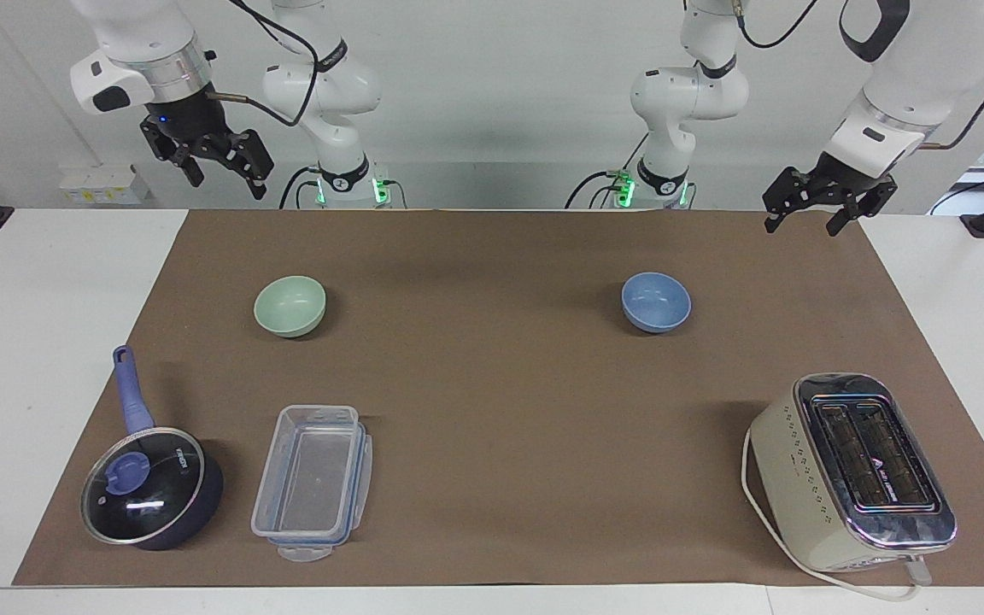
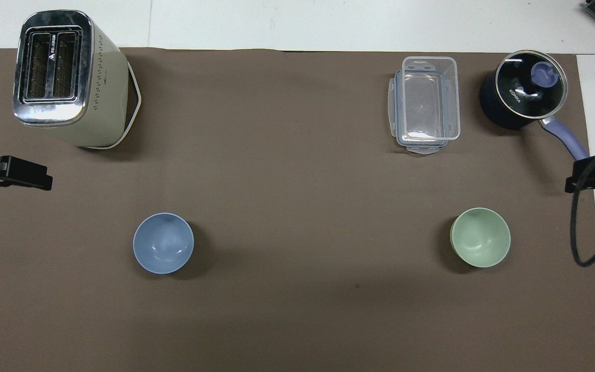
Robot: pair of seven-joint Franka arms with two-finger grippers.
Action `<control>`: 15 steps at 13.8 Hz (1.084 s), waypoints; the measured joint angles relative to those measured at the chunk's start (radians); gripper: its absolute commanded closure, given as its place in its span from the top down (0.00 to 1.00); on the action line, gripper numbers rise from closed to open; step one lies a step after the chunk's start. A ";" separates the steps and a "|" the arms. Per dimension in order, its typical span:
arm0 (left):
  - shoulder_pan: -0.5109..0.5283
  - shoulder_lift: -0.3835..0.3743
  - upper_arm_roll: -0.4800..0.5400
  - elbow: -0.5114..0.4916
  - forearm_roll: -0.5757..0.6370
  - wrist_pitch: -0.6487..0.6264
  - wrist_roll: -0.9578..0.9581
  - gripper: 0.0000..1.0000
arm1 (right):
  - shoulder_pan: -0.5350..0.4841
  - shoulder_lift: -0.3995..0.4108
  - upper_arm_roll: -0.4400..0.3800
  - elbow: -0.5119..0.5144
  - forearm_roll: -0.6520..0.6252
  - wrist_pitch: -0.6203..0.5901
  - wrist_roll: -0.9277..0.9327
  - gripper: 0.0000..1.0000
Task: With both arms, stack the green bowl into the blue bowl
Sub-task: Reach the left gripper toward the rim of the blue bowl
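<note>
We held both claws, left gripper (image 1: pixel 817 207) and right gripper (image 1: pixel 217 164), spread and empty; an off-centre pinch risked tipping the small pale mint-green bowl (image 1: pixel 289 306) short of the small periwinkle-blue bowl (image 1: pixel 656 301).

Two bowls sitting apart on a brown mat, both arms hanging raised.

The green bowl (image 1: pixel 289 306) is sitting toward the right arm's end, the blue bowl (image 1: pixel 656 301) toward the left arm's end, well apart. The right gripper (image 1: pixel 220 171) and left gripper (image 1: pixel 815 209) are hanging over the mat's (image 1: pixel 492 410) left and right sides, fingers spread, holding nothing. A saucepan (image 1: pixel 150 487), a clear box (image 1: pixel 313 483) and a toaster (image 1: pixel 851 470) are standing farther from the robots.
</note>
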 measured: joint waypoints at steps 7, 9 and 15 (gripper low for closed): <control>0.000 0.000 0.000 -0.001 0.000 -0.003 0.000 1.00 | -0.001 0.000 0.002 0.000 0.001 0.038 0.000 1.00; 0.001 0.000 0.001 -0.005 0.001 -0.003 -0.001 1.00 | -0.001 0.000 0.002 0.000 0.001 0.038 0.000 1.00; 0.018 -0.004 0.004 -0.028 0.001 -0.002 -0.003 1.00 | -0.002 0.000 -0.001 0.000 0.001 0.038 0.000 1.00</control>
